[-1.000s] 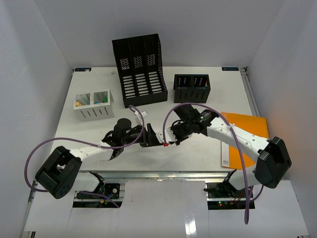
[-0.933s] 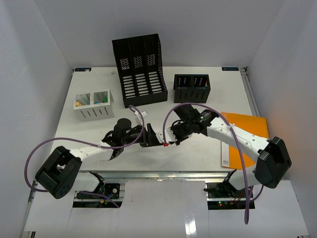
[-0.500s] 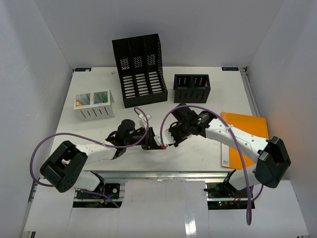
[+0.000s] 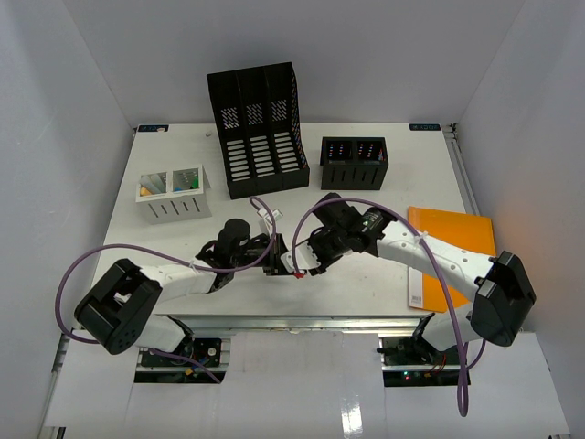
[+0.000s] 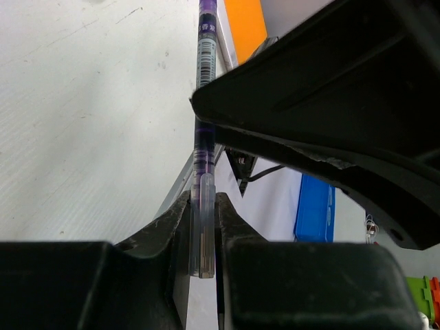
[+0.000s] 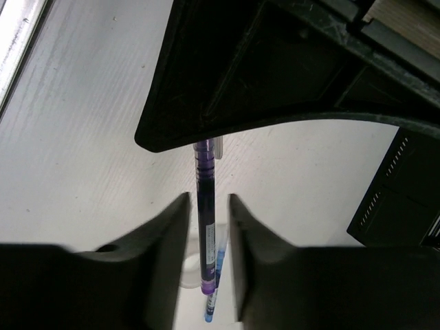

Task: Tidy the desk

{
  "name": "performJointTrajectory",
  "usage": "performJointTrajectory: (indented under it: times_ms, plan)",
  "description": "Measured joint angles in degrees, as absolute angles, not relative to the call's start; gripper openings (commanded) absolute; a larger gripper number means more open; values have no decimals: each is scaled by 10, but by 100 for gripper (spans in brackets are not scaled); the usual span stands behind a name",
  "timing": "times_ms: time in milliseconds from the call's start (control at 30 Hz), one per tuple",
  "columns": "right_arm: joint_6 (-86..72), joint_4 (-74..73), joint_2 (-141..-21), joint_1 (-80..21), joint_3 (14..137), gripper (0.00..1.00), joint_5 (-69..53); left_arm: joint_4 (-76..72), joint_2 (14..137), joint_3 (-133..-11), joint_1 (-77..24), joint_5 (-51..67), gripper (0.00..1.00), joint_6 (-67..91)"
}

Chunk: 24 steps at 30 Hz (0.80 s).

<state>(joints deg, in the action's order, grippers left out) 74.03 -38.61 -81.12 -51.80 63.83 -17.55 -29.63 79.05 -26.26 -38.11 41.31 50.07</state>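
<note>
Low over the front middle of the white desk (image 4: 366,279), my two grippers meet tip to tip. A purple pen (image 5: 205,148) runs between them. My left gripper (image 4: 277,255) is shut on its clear capped end, which is pinched tight between both pads in the left wrist view (image 5: 204,201). My right gripper (image 4: 308,258) straddles the pen's other end (image 6: 205,227) with its jaws slightly open, a gap showing beside the barrel (image 6: 208,204). Below it, a blue pen (image 6: 218,265) lies on the desk.
At the back stand a black file holder (image 4: 260,128) and a small black organizer (image 4: 354,163). A white basket (image 4: 174,194) holding coloured items sits back left. An orange folder (image 4: 457,247) lies at the right edge. A white round item (image 6: 190,275) lies by the blue pen.
My left gripper has closed on the purple pen. My right gripper, shut on it before, has loosened its jaws. Both grippers have stayed almost in place.
</note>
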Motion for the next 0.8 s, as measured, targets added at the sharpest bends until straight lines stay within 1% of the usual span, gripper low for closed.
performJointTrajectory:
  times_ms: [33, 67, 133, 167, 233, 333, 433, 533, 700, 800]
  plan:
    - [739, -385, -811, -519, 638, 57, -175, -296, 790, -262, -381, 413, 9, 500]
    - [738, -382, -811, -520, 638, 59, -175, -296, 790, -262, -381, 412, 9, 499]
    - [735, -373, -811, -522, 635, 69, -173, -296, 788, -260, -381, 408, 8, 496]
    - [732, -369, -810, -522, 633, 72, -171, -296, 786, -258, -381, 405, 8, 495]
    - [726, -364, -808, -522, 630, 78, -166, -296, 779, -254, -381, 399, 7, 491]
    - [715, -359, -801, -517, 629, 83, -164, -294, 764, -246, -382, 383, 7, 487]
    - [692, -358, -774, -491, 631, 86, -179, -287, 734, -230, -382, 358, 7, 480]
    - [652, -358, -748, -433, 650, 86, -232, -287, 698, -211, -382, 327, 7, 474]
    - [531, -328, -738, -284, 684, 86, -365, -317, 624, -169, -382, 271, 6, 458]
    - [415, -288, -743, -210, 681, 86, -441, -341, 591, -152, -382, 242, 6, 445]
